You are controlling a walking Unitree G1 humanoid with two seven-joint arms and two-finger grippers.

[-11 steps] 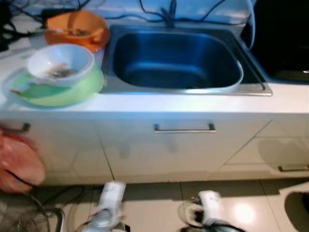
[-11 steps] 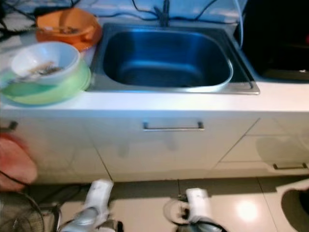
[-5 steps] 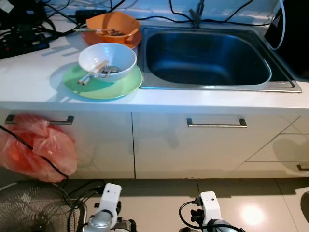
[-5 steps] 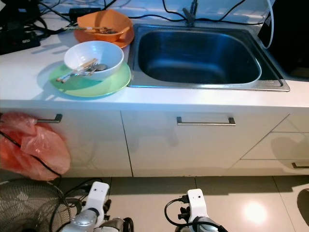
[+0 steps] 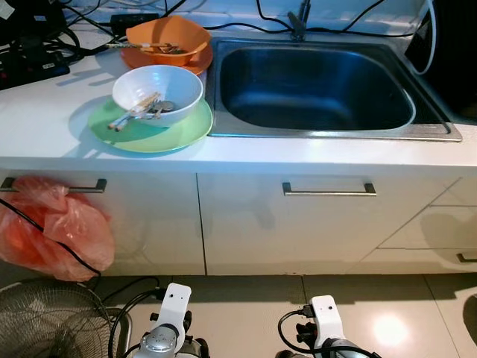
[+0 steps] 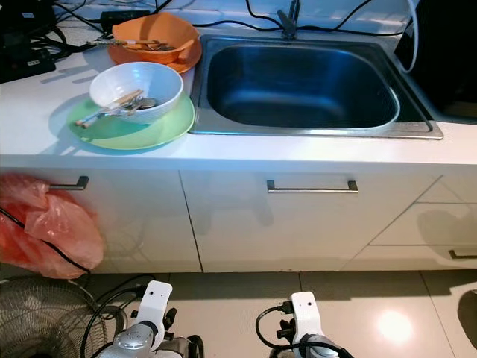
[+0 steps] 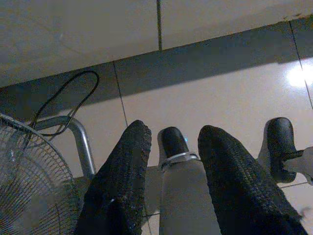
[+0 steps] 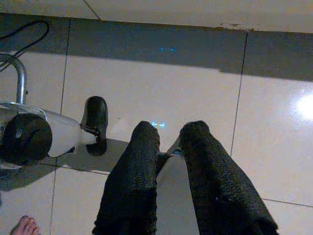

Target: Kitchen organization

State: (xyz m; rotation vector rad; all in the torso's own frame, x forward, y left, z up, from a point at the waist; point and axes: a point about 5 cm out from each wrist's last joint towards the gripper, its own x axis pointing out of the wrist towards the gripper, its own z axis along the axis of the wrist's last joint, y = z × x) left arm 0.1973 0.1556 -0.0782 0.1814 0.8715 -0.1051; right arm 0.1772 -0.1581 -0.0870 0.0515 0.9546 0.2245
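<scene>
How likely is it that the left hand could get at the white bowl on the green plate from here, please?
Probably yes, once raised: the left hand hangs low by the floor, but the white bowl sits uncovered on the green plate near the counter's front edge.

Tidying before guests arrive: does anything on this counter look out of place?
Yes: the white bowl holding used chopsticks and a spoon sits on the green plate beside the steel sink, unwashed.

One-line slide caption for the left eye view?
White bowl holding utensils sits on a green plate beside the steel sink; orange bowl behind; both arms hang idle.
</scene>
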